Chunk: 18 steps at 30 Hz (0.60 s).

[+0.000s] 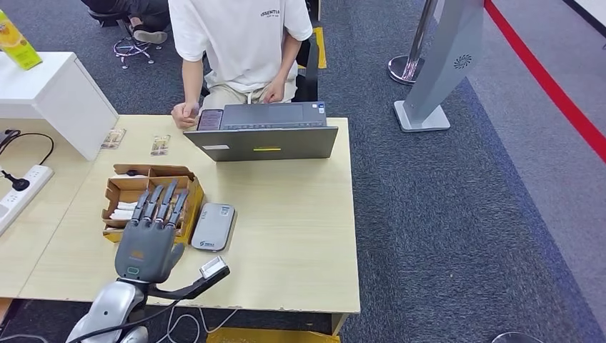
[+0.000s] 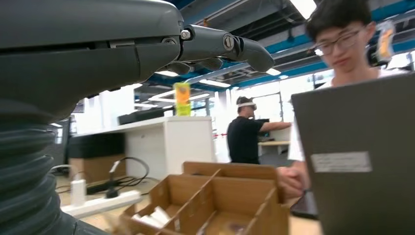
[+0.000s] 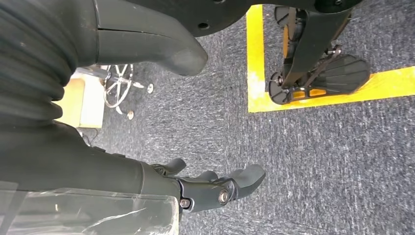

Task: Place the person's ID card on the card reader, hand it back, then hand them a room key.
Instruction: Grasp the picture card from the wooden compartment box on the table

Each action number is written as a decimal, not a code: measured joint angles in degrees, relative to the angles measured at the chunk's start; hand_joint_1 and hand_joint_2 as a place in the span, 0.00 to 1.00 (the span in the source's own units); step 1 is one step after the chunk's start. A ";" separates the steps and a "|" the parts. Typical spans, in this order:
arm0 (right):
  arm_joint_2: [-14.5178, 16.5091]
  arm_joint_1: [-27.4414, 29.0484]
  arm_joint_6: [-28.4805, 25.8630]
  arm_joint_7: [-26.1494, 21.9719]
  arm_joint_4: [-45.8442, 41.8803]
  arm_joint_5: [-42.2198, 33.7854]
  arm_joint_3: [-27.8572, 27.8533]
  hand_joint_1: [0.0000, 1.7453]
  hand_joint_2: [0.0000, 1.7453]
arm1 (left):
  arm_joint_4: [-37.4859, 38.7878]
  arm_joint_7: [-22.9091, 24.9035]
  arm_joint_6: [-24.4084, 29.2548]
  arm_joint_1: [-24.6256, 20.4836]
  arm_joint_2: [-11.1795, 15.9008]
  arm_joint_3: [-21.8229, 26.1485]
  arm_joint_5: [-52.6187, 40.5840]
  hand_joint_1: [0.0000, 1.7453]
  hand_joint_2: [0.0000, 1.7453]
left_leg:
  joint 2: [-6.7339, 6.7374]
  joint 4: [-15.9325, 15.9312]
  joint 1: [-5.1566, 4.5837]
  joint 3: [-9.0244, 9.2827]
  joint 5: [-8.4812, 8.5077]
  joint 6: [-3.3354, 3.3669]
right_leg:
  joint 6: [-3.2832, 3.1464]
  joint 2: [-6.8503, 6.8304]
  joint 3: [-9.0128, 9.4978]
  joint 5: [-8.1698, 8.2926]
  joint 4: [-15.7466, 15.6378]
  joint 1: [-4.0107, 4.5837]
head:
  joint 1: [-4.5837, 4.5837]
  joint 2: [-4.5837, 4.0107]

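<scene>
Pale wood table [image 1: 300,236] carries a grey card reader [image 1: 213,226], with a compartmented cardboard box [image 1: 125,191] of white cards just left of it. Over that box hovers the left hand [image 1: 151,232], fingers straight and apart, holding nothing. Beyond the card reader stands a laptop [image 1: 263,141] with a person [image 1: 239,43] behind it; the right hand [image 3: 195,188] hangs above carpet, fingers loosely apart, empty.

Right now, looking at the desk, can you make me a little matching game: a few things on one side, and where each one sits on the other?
Things:
1. laptop
2. card reader
3. cardboard box
4. power strip

Places:
A. under the fingers of the left robot hand
B. far edge of the table, in front of the person
C. on the side surface, left of the table
D. just right of the cardboard box

Pairs: 1-B, 2-D, 3-A, 4-C
</scene>
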 joint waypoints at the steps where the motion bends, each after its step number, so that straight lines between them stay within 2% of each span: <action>1: 0.00 0.00 0.01 0.01 -0.01 0.14 -0.14 0.00 1.00 | 0.15 -0.20 0.28 0.98 -0.56 1.24 -0.08 0.00 1.00 | 0.00 0.00 0.00 -0.01 0.00 0.00 | 0.00 -0.01 0.00 0.00 0.00 0.00 | 0.00 0.00; 8: 0.00 -0.02 0.11 0.08 -0.07 1.15 -0.64 0.00 1.00 | 2.56 -1.42 3.13 5.25 -4.90 7.94 -0.75 0.00 1.00 | -0.04 0.00 0.00 -0.02 0.00 0.00 | 0.01 -0.06 0.02 0.00 -0.01 0.00 | 0.01 0.00; 13: 0.00 -0.03 0.19 0.24 -0.11 2.35 -0.64 0.00 1.00 | 4.55 -2.55 5.83 4.62 -7.80 11.89 -3.19 0.00 1.00 | -0.06 0.01 0.00 -0.01 0.01 0.00 | 0.01 -0.07 0.03 0.02 -0.01 0.00 | 0.01 0.00; 18: 0.00 -0.10 0.46 0.31 -0.15 3.44 -0.64 0.00 1.00 | 6.21 -3.32 7.53 2.02 -10.52 13.63 -5.04 0.00 1.00 | -0.08 0.02 0.00 0.00 0.03 0.02 | 0.03 -0.09 0.05 0.04 -0.01 0.00 | 0.01 0.00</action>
